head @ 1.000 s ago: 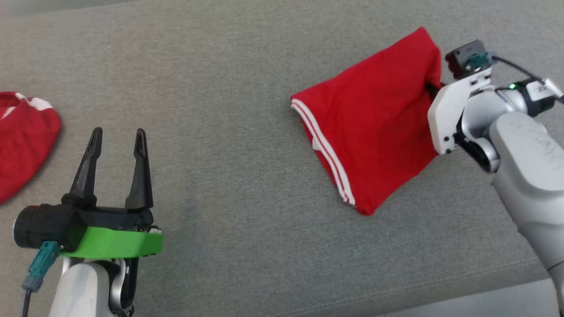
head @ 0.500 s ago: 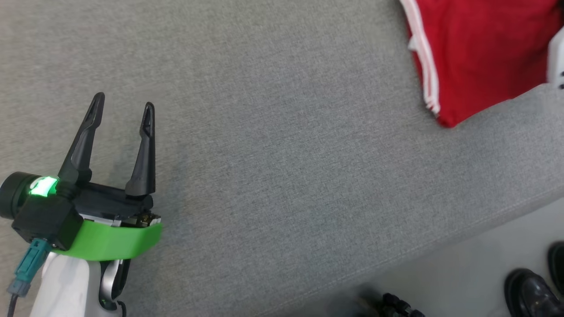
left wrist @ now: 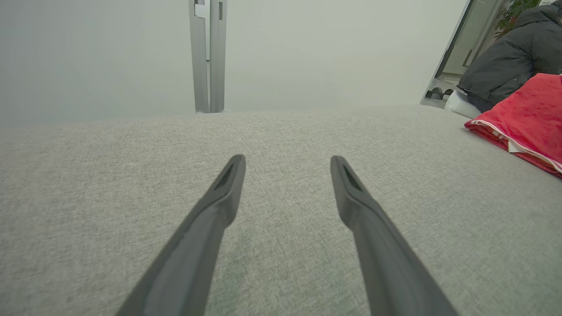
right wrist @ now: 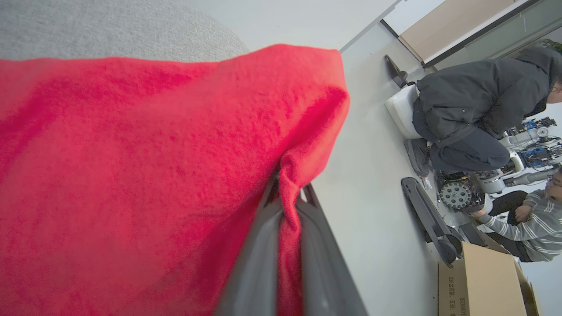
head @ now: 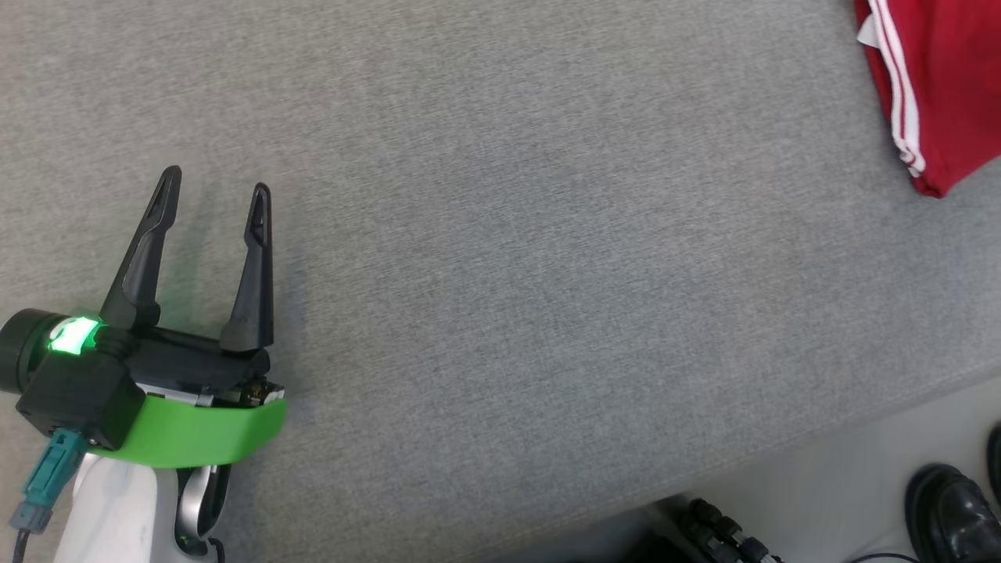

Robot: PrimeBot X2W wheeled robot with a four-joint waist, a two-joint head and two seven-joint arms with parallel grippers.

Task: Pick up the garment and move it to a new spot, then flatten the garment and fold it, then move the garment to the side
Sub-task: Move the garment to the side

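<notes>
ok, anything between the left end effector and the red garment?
Nothing visible. Bare grey fabric surface runs from the open left end effector to the red garment off to its right. The right end effector is shut on a fold of that garment.

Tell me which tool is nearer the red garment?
Right. The right tool is shut on the red garment; the left tool hangs open over the grey surface, far from it.

The garment (head: 938,78) lies far right on the cushion (head: 500,234), the left gripper (head: 216,181) near left, a shoe (head: 950,512) on the floor (head: 852,481) before it.
</notes>
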